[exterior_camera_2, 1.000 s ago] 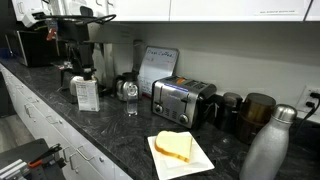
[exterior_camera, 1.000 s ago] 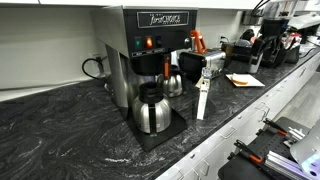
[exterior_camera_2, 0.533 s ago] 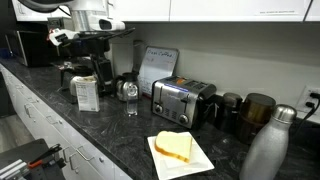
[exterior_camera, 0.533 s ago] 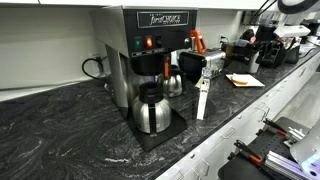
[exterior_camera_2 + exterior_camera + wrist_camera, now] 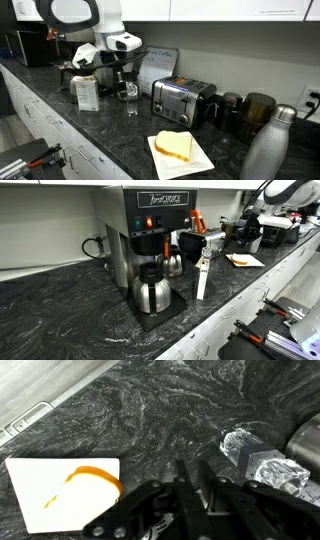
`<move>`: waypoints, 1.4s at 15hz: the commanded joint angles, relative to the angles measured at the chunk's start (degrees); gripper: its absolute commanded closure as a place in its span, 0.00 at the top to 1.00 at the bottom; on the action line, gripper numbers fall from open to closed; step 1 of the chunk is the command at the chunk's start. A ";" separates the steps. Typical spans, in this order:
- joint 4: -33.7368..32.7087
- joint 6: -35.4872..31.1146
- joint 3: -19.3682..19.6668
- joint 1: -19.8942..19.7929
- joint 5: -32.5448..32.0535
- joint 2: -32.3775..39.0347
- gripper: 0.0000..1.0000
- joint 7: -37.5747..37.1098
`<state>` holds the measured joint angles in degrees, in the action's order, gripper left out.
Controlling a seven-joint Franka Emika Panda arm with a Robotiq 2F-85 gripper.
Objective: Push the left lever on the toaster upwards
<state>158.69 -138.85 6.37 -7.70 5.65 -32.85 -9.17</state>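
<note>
Steel-and-black coffee brewer (image 5: 145, 225) up front in an exterior view, arm (image 5: 283, 190) far back; in an exterior view gripper (image 5: 122, 70) hangs above the counter (image 5: 120, 135), apart from toaster (image 5: 183, 100) by the wall; wrist view: fingers (image 5: 184, 472) nearly together, holding nothing.

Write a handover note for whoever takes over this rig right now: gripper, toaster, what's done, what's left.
Gripper: fingers look closed, holding nothing.
Position: in an exterior view it hangs above the counter, off to one side of the toaster and apart from it.
Toaster: upright near the wall, behind the bread slice on its white plate. Its levers can be made out on the front.
Done: no contact with the lever yet.
Left: move over to the toaster, get above the left lever, push it down.
</note>
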 commanded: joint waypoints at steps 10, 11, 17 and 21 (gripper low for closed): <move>-1.84 3.82 6.37 1.27 8.12 1.45 0.00 10.02; -2.09 3.41 7.01 0.88 8.33 2.01 0.00 10.30; -6.63 -4.56 12.12 3.49 17.85 8.21 0.00 12.68; -10.45 -10.45 13.48 7.72 29.16 15.51 0.00 15.56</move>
<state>151.55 -146.26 18.31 -2.98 27.77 -23.05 3.42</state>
